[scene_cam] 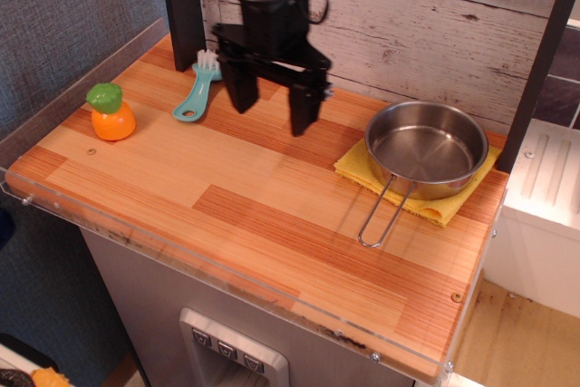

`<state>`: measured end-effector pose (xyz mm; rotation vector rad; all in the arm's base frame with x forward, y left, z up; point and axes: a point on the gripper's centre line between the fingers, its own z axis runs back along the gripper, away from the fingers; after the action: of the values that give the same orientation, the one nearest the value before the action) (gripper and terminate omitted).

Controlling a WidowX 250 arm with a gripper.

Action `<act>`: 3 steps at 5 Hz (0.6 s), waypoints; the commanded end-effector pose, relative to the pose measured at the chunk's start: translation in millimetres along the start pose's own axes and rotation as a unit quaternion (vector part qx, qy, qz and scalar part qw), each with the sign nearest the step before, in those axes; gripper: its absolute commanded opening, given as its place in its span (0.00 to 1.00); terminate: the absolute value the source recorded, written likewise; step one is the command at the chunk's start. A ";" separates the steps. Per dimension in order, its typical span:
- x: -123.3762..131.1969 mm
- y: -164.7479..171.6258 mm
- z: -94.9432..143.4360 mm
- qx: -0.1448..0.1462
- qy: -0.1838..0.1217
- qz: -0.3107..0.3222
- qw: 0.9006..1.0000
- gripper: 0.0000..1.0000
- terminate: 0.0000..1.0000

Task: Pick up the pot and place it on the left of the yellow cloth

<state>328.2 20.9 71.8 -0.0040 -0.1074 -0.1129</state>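
Observation:
The shiny steel pot (426,149) sits on the yellow cloth (412,186) at the right of the wooden counter. Its wire loop handle (381,217) points toward the front edge. My gripper (273,106) hangs above the middle back of the counter, left of the pot and apart from it. Its two black fingers (304,108) stand wide apart with nothing between them.
An orange toy fruit with a green top (111,113) stands at the left. A teal brush (200,88) lies at the back left, beside the gripper. A plank wall (408,24) backs the counter. A black post (535,70) stands right of the pot.

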 end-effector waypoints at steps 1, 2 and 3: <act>41.2 -22.0 0.5 -0.014 -0.044 -0.010 0.999 1.00 0.00; 50.3 -35.5 -5.3 -0.020 -0.045 -0.019 0.999 1.00 0.00; 52.0 -52.2 -12.1 -0.018 -0.043 -0.037 0.998 1.00 0.00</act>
<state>370.6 -34.8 46.9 -0.0453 -0.1443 -0.1748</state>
